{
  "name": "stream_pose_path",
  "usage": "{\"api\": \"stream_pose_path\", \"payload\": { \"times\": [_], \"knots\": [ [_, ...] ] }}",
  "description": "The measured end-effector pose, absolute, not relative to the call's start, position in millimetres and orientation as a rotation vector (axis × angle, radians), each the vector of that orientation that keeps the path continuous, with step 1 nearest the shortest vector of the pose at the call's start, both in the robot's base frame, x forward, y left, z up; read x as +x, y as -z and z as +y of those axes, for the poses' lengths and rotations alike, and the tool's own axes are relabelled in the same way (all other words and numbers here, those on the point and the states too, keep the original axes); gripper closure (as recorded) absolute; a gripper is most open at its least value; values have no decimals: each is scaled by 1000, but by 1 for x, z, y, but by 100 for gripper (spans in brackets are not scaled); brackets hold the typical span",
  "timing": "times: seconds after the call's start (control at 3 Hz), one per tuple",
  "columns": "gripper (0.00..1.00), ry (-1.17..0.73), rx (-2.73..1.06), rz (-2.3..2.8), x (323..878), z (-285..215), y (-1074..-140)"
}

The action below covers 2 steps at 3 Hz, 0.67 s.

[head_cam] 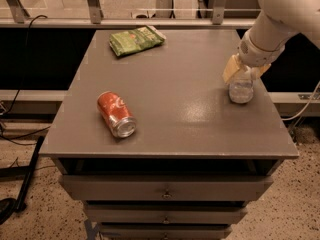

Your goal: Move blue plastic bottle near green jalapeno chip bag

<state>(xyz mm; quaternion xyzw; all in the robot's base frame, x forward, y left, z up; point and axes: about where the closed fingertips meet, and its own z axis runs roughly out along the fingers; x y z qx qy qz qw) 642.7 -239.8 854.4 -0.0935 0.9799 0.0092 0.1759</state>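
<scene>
The blue plastic bottle (241,89) stands upright near the right edge of the grey table (175,104); its lower clear body shows and its top is hidden by the gripper. My gripper (243,71), tan-tipped on a white arm, is down over the bottle's upper part. The green jalapeno chip bag (135,40) lies flat at the far left part of the tabletop, well away from the bottle.
A red-orange soda can (116,114) lies on its side at the front left of the table. Drawers sit under the tabletop. A railing runs behind the table, and cables lie on the floor to the left.
</scene>
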Motion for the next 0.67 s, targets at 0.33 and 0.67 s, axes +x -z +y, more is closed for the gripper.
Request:
{"api": "stream_pose_path", "payload": {
  "times": [0.33, 0.67],
  "knots": [
    [88, -47, -333, 2713, 647, -225, -872],
    [100, -33, -471, 2606, 653, -214, -907]
  ]
}}
